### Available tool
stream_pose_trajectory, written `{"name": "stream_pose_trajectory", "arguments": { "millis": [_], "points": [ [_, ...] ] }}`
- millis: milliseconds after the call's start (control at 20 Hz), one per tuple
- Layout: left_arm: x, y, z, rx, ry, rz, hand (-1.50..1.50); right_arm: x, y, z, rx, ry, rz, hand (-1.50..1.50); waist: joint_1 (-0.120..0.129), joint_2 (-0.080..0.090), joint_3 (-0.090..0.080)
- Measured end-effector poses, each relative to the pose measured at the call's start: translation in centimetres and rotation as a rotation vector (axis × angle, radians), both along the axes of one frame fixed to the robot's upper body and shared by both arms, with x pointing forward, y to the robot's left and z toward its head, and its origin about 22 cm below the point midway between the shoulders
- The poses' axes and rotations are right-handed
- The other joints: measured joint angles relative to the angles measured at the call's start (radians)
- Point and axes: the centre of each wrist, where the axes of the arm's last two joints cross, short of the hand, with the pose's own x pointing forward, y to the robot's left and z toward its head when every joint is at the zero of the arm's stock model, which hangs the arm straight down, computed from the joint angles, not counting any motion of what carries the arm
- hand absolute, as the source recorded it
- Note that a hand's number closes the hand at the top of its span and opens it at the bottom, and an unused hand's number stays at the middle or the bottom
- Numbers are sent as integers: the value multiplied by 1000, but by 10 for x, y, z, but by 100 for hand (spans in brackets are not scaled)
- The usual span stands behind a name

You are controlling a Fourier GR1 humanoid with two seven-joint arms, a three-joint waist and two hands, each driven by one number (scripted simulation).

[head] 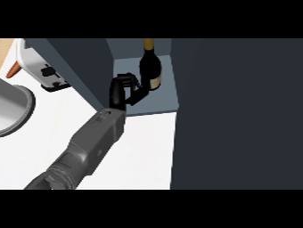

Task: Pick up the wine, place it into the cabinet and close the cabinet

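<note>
Fingers (132,83) of the one hand (123,89) in view curl beside the wine bottle (150,67), their tips at its lower body; whether they clasp it or merely touch cannot be told. Just beyond and right of them, the bottle stands upright on the open cabinet's shelf (161,104).

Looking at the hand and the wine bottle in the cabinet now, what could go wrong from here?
1. The hand sits right beside the upright wine bottle; pulling back carelessly could tip it over.
2. The forearm crosses the cabinet opening, so closing now might catch it.
</note>
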Motion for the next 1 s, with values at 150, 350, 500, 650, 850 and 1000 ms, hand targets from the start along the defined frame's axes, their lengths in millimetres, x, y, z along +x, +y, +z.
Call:
{"name": "stream_pose_trajectory", "arguments": {
  "millis": [150, 350, 500, 650, 850, 1000],
  "points": [
    [5, -1, 6, -10, -6, -3, 150, 0, -1, -2, -1, 4, -1, -150, -1, 0, 0],
    [12, -3, 16, -18, -26, -3, 150, -1, -2, -4, -4, 12, 4, -150, -6, 1, 0],
    [17, -6, 24, -25, -38, 2, 150, 0, 0, -5, 0, 6, 10, -150, -6, 2, 1],
    [23, -9, 33, -26, -44, 6, 150, -2, -2, -2, -5, 6, 7, -150, -7, 1, 1],
    [30, -9, 43, -6, -49, 8, 150, -1, -5, -3, -2, 8, 2, -150, -7, 5, 1],
    [35, -9, 51, 11, -55, 22, 150, -1, -8, -3, -3, 6, -1, -150, -9, 6, 1]
  ]
}}
